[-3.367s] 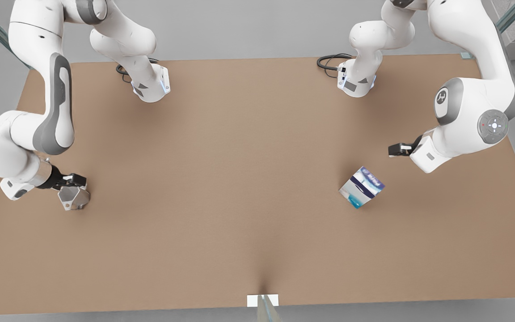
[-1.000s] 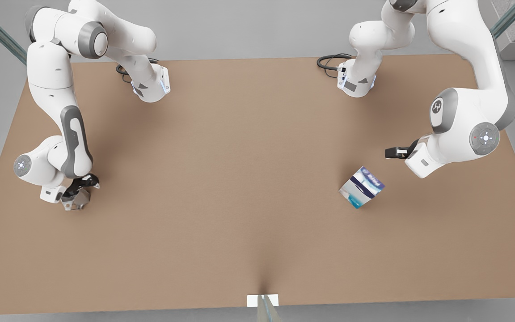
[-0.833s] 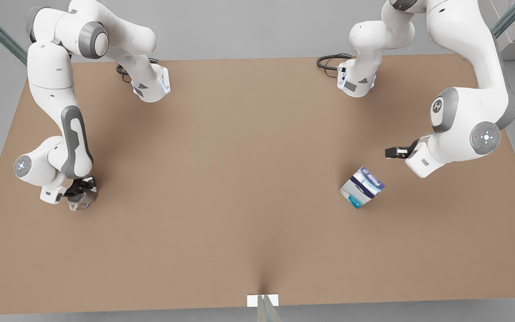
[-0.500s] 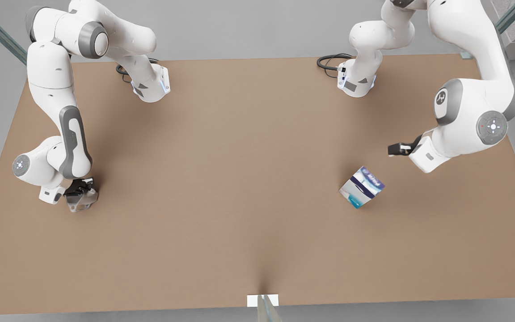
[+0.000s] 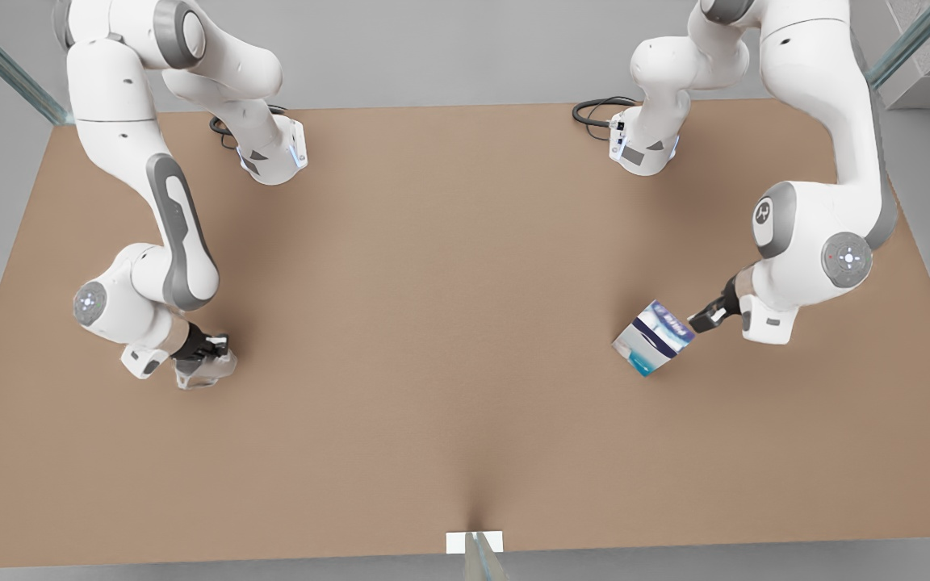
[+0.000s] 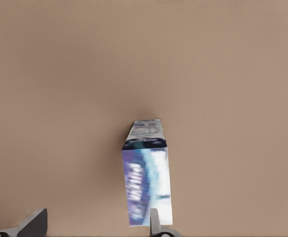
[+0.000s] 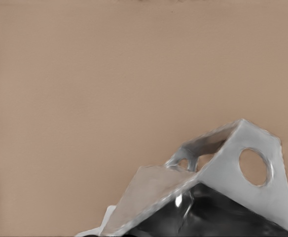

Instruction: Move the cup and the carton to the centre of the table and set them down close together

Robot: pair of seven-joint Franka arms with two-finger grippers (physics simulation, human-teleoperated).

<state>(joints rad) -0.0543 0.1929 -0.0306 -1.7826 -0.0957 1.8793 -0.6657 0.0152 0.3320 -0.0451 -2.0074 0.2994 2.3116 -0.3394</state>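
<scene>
The right gripper [image 5: 205, 361], jaws clamped on the cup [image 5: 200, 373], has carried it a bit toward the desk's [image 5: 433, 323] middle. The left gripper [image 5: 697, 320], jaws apart, has reached the carton [image 5: 652, 337] on the front view's right.

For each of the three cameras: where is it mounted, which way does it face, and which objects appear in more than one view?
Front view: high above the table, looking down; both arms, cup and carton show.
Left wrist view: on the arm at the front view's right, facing the carton; left gripper open.
Right wrist view: close on the cup, which the right gripper holds.
Shared: the carton and the cup each appear in the front view and one wrist view.
</scene>
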